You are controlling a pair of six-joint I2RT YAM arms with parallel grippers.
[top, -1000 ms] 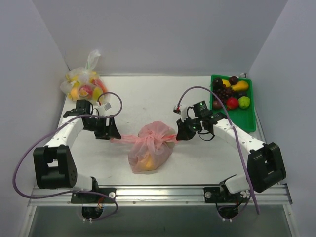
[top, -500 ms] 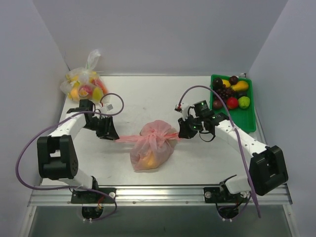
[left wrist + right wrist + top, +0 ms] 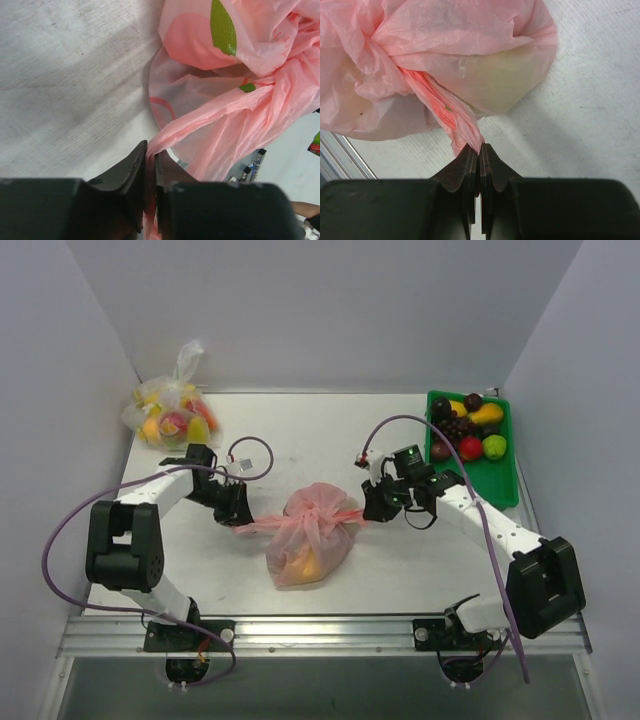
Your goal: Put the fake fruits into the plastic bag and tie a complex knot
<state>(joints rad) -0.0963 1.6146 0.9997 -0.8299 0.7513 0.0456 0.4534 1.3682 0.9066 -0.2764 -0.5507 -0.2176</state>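
We work on a pale grey table [image 3: 420,570] with white walls around it. Nearest us sits the plastic bag [image 3: 308,540], pink and translucent. It bulges, and the yellow-orange of the fake fruits [image 3: 303,565] shows through its skin. At the bag's top the knot [image 3: 320,510] bunches tight, with a pink end running out of it to either side.

Just left of the bag, our left gripper [image 3: 240,518] has its jaws pressed on the left end [image 3: 200,125], pinching the plastic flat between them. Just right of the bag, our right gripper [image 3: 366,510] is clamped on the right end [image 3: 447,112], with no gap showing between its fingers.

Farther back, to the right of the bag, a green tray [image 3: 502,485] holds grapes [image 3: 455,427], a red apple [image 3: 470,448] and other fruit. Far back, to the bag's left, lies a clear bag [image 3: 170,418] of yellow and red fruit.
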